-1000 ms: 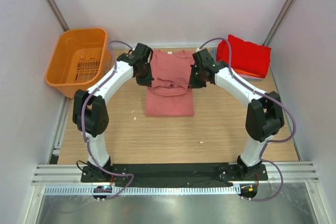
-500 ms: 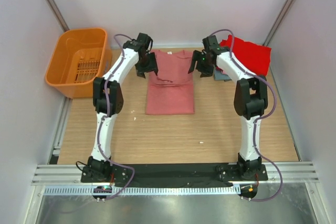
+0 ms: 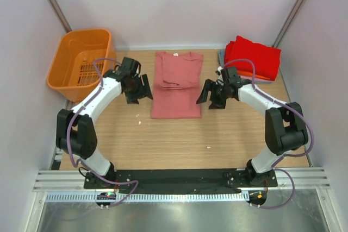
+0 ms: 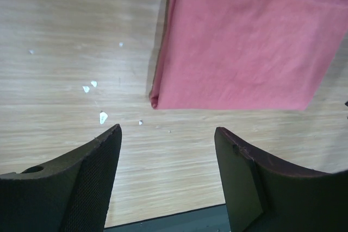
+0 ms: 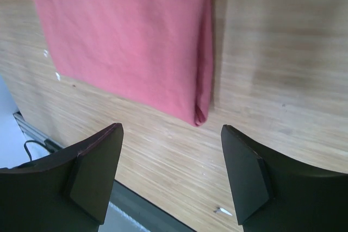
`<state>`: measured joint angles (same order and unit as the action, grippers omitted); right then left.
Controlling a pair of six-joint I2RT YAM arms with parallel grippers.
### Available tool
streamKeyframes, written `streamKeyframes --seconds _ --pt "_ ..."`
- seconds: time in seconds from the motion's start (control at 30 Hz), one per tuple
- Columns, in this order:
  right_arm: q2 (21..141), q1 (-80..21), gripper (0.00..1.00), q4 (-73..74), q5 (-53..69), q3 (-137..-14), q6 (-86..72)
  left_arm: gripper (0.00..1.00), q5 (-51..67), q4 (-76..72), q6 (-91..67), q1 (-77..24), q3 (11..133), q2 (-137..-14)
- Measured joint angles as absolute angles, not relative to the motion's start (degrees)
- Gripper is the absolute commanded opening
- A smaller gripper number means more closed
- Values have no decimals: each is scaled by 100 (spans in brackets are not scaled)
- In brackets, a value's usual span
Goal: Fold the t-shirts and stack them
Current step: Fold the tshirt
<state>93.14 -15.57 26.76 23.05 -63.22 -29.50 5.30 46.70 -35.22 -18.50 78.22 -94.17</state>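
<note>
Reaching in low from both sides of the folded salmon-pink cotton t-shirt (image 3: pixel 175 93), elbows bent. Spread wide and empty: left gripper (image 3: pixel 142 88) just left of it, right gripper (image 3: pixel 205 94) just right. Beyond its far-right corner, bright red folded shirts (image 3: pixel 255 57), seemingly stacked.

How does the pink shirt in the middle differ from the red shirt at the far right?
The pink shirt is a long narrow strip with its collar showing; the red shirt is a shorter, thicker bundle. The pink shirt lies alone on the bare table; the red shirt sits atop a pile of other folded shirts. Both are plain, single-colour cloth, and neither is held.
</note>
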Motion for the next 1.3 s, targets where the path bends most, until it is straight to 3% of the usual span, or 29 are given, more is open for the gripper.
streamKeyframes --seconds 0.27,0.37,0.63,0.7,0.8,0.83,0.9,0.93,0.97,1.3 --pt "9489 -1590 71 2034 2729 -5253 -3271 70 1037 3597 -3844 -1942 6034 -9258" --pt "9555 -1603 63 1769 2779 -5105 -3361 70 1140 3267 -3922 -1979 5811 -9266" --pt "9747 -1608 59 1227 3002 -4912 -3590 70 1354 2504 -4112 -2023 5505 -9618" --pt "9813 -1608 54 1127 3081 -4928 -3618 70 1369 2368 -4152 -2027 5507 -9644" --pt "9929 -1608 34 1013 3094 -4952 -3627 61 1435 2231 -4182 -2029 5540 -9727" --pt "9970 -1610 29 989 3092 -4952 -3656 46 1466 2178 -4195 -2029 5555 -9769" --pt "10051 -1612 17 919 3105 -4945 -3671 28 1470 2029 -4237 -2034 5557 -9870" --pt "10066 -1616 13 858 3087 -4915 -3701 7 1522 1955 -4263 -2034 5555 -9944" --pt "10066 -1619 4 823 3098 -4875 -3715 2 1549 1883 -4307 -2036 5548 -9992" --pt "9209 -1850 1 930 2775 -4158 -3791 0 1337 1737 -4348 -2436 5137 -9640"
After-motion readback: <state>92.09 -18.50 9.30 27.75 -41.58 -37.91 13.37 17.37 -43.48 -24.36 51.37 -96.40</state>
